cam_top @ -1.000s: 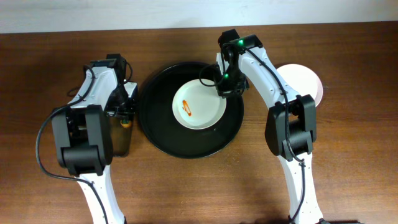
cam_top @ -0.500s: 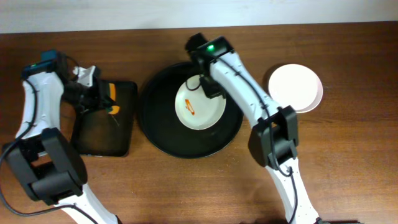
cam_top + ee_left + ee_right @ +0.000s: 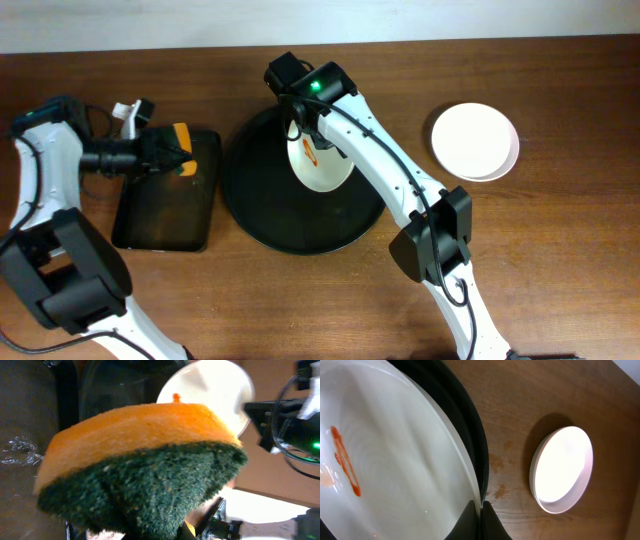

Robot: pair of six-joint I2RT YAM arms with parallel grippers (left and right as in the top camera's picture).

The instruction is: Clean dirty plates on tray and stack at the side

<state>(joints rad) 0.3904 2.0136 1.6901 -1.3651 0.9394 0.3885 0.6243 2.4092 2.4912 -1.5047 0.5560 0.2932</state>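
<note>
The right pincer (image 3: pixel 303 130) is clenched on the rim of a round white plate with an orange smear (image 3: pixel 322 165), tilting it over the large round black tray (image 3: pixel 265 215). Left of that tray, the left pincer (image 3: pixel 165 155) grasps an orange-and-green sponge (image 3: pixel 140 475). A single white plate lies right of the tray on the wood surface (image 3: pixel 560 250).

- Smeared plate (image 3: pixel 315 172): white, orange streak, tilted up on edge over the round black tray (image 3: pixel 265 200).
- Clean plate (image 3: pixel 475 141): white, flat on the worktop (image 3: pixel 560 250), right of the tray.
</note>
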